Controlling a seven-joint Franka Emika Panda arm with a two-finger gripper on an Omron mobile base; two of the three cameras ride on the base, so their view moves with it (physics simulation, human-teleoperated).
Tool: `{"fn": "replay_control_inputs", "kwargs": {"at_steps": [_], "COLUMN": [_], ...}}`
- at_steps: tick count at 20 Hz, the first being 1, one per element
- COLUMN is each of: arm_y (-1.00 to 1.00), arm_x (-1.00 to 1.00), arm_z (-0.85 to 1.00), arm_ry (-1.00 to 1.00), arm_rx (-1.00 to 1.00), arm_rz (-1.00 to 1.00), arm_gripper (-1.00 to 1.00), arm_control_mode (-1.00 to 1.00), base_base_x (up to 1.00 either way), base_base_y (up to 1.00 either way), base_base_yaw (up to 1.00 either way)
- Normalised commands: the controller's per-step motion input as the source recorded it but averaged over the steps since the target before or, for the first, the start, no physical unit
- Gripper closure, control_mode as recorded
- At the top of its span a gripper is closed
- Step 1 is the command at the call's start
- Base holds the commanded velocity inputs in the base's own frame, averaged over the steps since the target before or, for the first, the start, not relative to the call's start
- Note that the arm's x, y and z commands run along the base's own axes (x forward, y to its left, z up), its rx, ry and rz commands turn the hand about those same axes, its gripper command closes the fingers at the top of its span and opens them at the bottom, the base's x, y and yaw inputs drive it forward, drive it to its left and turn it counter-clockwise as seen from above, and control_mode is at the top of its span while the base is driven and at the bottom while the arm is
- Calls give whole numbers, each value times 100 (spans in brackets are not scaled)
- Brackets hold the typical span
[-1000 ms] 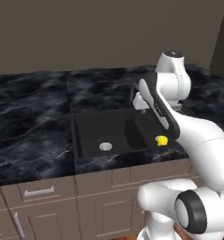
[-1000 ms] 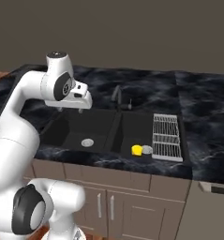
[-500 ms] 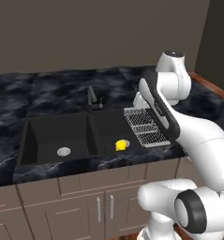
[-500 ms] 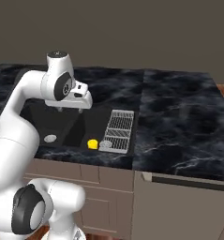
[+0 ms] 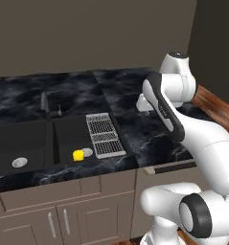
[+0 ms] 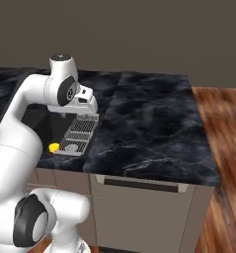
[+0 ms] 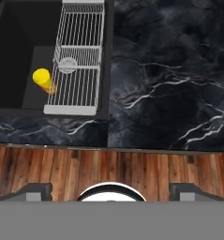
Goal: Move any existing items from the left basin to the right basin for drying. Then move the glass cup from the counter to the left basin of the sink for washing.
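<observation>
The black sink has the wider left basin [image 5: 20, 141] with a round silver drain [image 5: 19, 162]. The narrower right basin [image 5: 68, 136] holds a grey wire rack [image 5: 105, 135]. A small yellow item [image 5: 78, 155] lies in the right basin beside the rack, also seen in the hand view [image 7: 43, 79]. My gripper [image 6: 88, 117] hangs open and empty above the counter right of the sink. Its fingertips [image 7: 36, 190] stand wide apart. The black veined counter [image 6: 149, 123] stretches right of the sink. The glass cup is out of view.
A slim dark faucet [image 5: 44, 103] stands behind the sink's divider. Brown cabinet fronts [image 5: 63, 215] run under the counter. A wood floor [image 6: 218, 148] lies past the counter's right end. A plain wall backs the counter.
The whole picture has slid left in both base views, so the base has driven to the right along the counter. The arm keeps its pose and the gripper stays open.
</observation>
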Motion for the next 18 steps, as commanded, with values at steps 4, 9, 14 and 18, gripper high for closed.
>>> {"fn": "replay_control_inputs", "kwargs": {"at_steps": [4,9,14,18], "arm_y": [0,0,0,0], "arm_x": [0,0,0,0], "arm_z": [0,0,0,0], "arm_ry": [0,0,0,0], "arm_rx": [0,0,0,0], "arm_rz": [0,0,0,0], "arm_gripper": [-100,-100,-100,-100], "arm_control_mode": [100,100,100,100], "base_base_x": [11,35,31,26], "base_base_y": [-71,-59,-42,-21], "base_base_yaw": [-3,-1,0,0]}}
